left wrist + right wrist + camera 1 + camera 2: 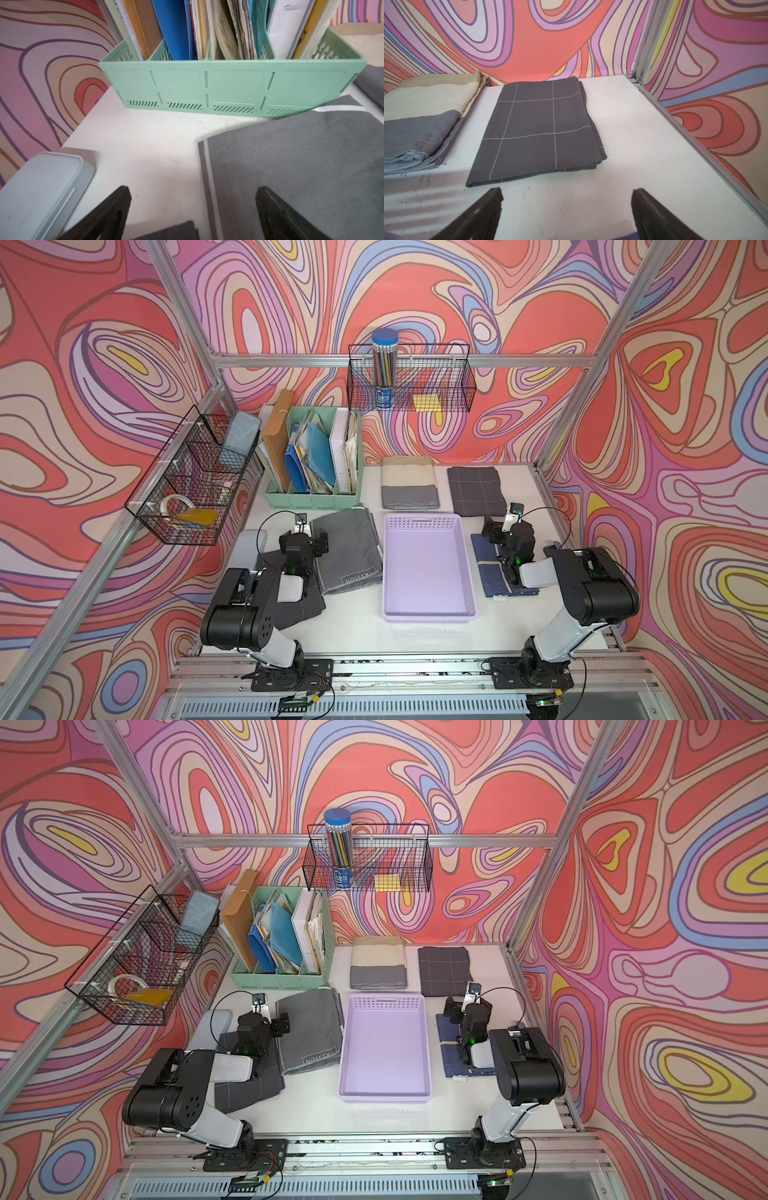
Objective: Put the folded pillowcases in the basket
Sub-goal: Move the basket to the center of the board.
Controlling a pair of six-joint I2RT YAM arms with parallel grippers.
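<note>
The empty lavender basket (pixel 428 572) (pixel 384 1048) sits mid-table. Several folded pillowcases lie around it. A plain grey one (pixel 353 556) (pixel 301 166) is at its left and a navy one (pixel 486 572) at its right under the right arm. A beige-and-grey one (pixel 409 483) (pixel 421 116) and a dark checked one (pixel 476 491) (pixel 542 128) lie behind it. Another dark one (pixel 299 610) lies under the left arm. My left gripper (pixel 305 536) (pixel 193 193) hangs open over the grey pillowcase's left edge. My right gripper (pixel 505 526) (pixel 566 193) is open above bare table, just short of the checked pillowcase. Neither holds anything.
A green file organiser (pixel 311 472) (pixel 228 87) full of folders stands at the back left. Black wire baskets hang on the back wall (pixel 409 379) and the left frame (pixel 191 481). A pale grey-blue case (pixel 37 191) lies at the table's left edge. An aluminium rail (pixel 695 133) bounds the right side.
</note>
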